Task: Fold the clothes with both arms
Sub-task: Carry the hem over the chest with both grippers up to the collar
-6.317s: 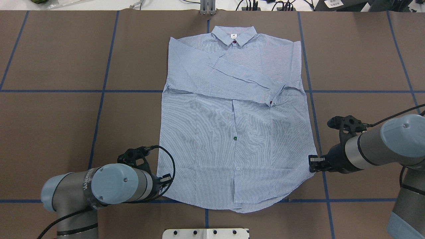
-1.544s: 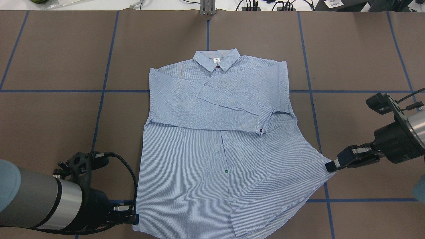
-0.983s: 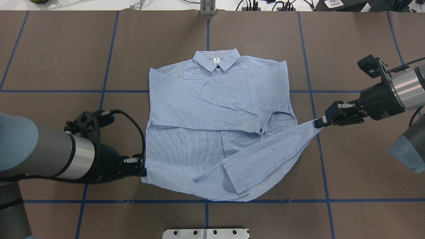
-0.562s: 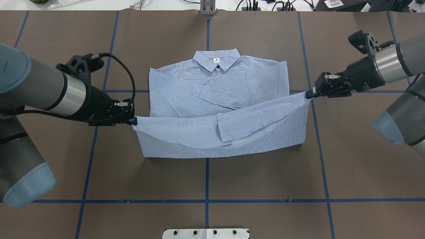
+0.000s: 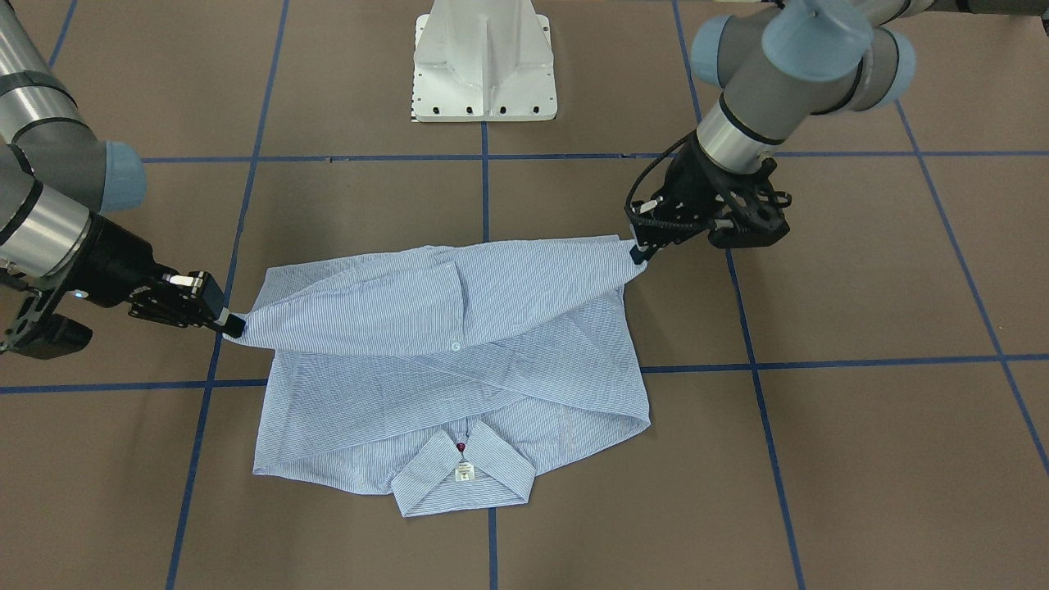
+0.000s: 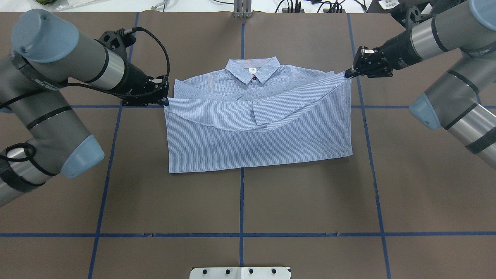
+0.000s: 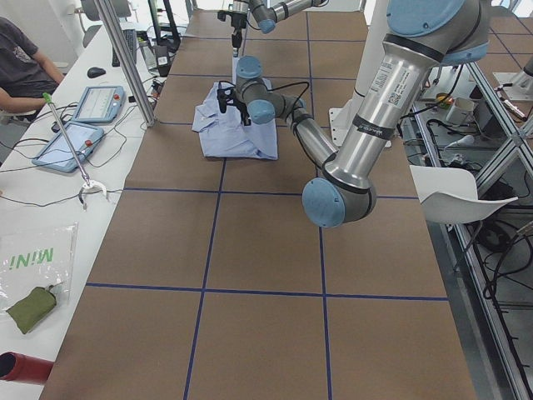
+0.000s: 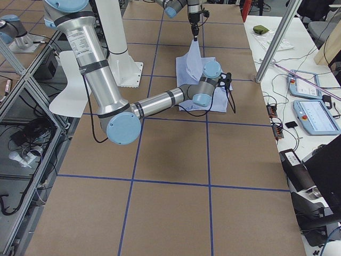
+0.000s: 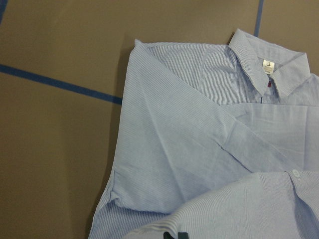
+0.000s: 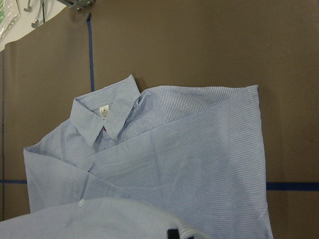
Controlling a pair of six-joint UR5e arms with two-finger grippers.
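the shirt (image 6: 259,131) sits mid-table (image 6: 310,201) on the brown covering, collar (image 6: 252,69) on the side away from the robot's base. its lower half is doubled up over the chest. the crease lies flat on the side nearer the base, and the hem (image 6: 217,126) is held in the air just short of the shoulders.

the left gripper (image 6: 164,102) is pinched on 1 hem corner and the right gripper (image 6: 348,73) on the other. both sets of jaws are closed tight on just the tip of the cloth. from across the table, the right-hand corner looks to ride lower than the left one.

between the 2 grips the hem droops in a shallow curve, and the buttoned front flap hangs a little loose in the middle. that tells me the cloth is thin, light and has no stiffness of its own. it'll go wherever it's laid and crease easily.

the corners look like the right place to hold it, since they keep the edge stretched. i'd want both lowered level and together, or the slack middle will bunch near the collar. with so little fabric in each pinch, a sharp tug could pull a corner free.
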